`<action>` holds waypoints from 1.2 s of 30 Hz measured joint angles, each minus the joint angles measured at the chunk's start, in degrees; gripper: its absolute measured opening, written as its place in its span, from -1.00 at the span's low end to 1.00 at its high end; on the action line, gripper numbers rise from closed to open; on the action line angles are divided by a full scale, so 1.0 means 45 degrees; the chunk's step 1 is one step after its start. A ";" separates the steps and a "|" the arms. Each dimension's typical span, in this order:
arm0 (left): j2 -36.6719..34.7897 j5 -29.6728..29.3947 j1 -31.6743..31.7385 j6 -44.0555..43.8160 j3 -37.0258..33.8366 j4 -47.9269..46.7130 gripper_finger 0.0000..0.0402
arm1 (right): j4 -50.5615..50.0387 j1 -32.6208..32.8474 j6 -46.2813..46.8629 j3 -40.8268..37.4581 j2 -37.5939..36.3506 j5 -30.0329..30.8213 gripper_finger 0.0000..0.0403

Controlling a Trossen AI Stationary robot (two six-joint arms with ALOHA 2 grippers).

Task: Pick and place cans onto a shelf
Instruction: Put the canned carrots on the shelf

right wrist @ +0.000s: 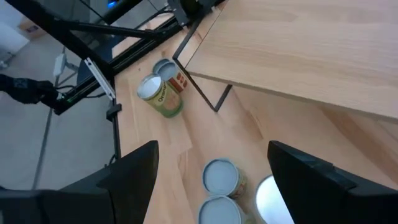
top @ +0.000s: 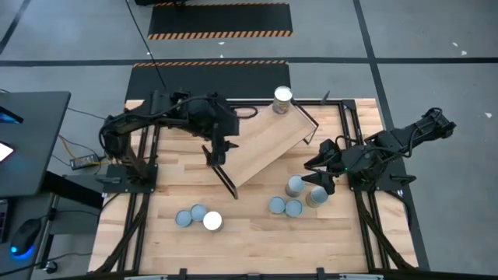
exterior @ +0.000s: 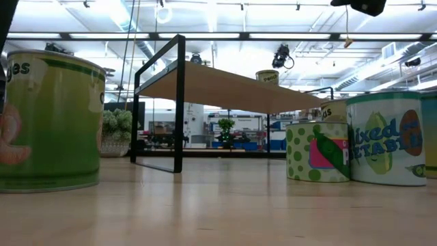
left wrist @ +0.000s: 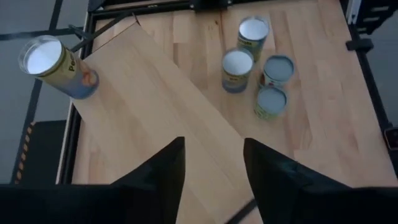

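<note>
The shelf (top: 264, 144) is a light wood board on black end frames, standing aslant on the table's far half. One can (top: 282, 99) stands on its far right end and also shows in the left wrist view (left wrist: 53, 62). Several cans (top: 294, 187) stand on the table right of centre, and three cans (top: 198, 218) stand at the near left. My left gripper (top: 218, 158) hangs open over the shelf's near left end (left wrist: 186, 112). My right gripper (top: 320, 175) is open above the right group of cans (right wrist: 221, 177), with nothing between its fingers.
Black rails (top: 144, 194) run along the table's left and right sides. In the low view a green can (exterior: 48, 123) stands close at the left, and two labelled cans (exterior: 317, 150) at the right. Bare wood (top: 249, 241) lies along the near edge.
</note>
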 joint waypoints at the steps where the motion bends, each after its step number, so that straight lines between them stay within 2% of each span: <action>1: -0.0077 -0.0177 -0.0163 -0.0001 0.0000 -0.0118 -0.18 | -0.0005 0.0005 0.0025 0.0000 0.0016 -0.0057 0.53; 8: -0.0455 -0.1672 -0.1150 -0.0335 0.0000 -0.0371 -0.27 | -0.0074 0.0000 -0.0380 0.0729 0.0747 -0.0518 0.53; 16: -0.0585 -0.2250 -0.1918 -0.0732 -0.0389 -0.1389 -0.29 | -0.1102 0.0002 -0.1091 0.2048 0.1536 -0.0285 0.53; 21: -0.2457 -0.3142 -0.2696 -0.1577 -0.3691 -0.0475 -0.30 | -0.1728 0.0325 -0.0720 0.2307 0.1959 -0.0589 0.53; 29: -0.6275 -0.3852 -0.3457 -0.3654 -0.9650 0.4127 -0.30 | -0.2677 0.0583 -0.0409 0.2312 0.2405 -0.1054 0.53; 36: -0.8597 -0.4055 -0.3442 -0.5135 -1.3375 0.7105 -0.30 | -0.4175 0.0583 -0.0672 0.2312 0.2874 -0.1111 0.53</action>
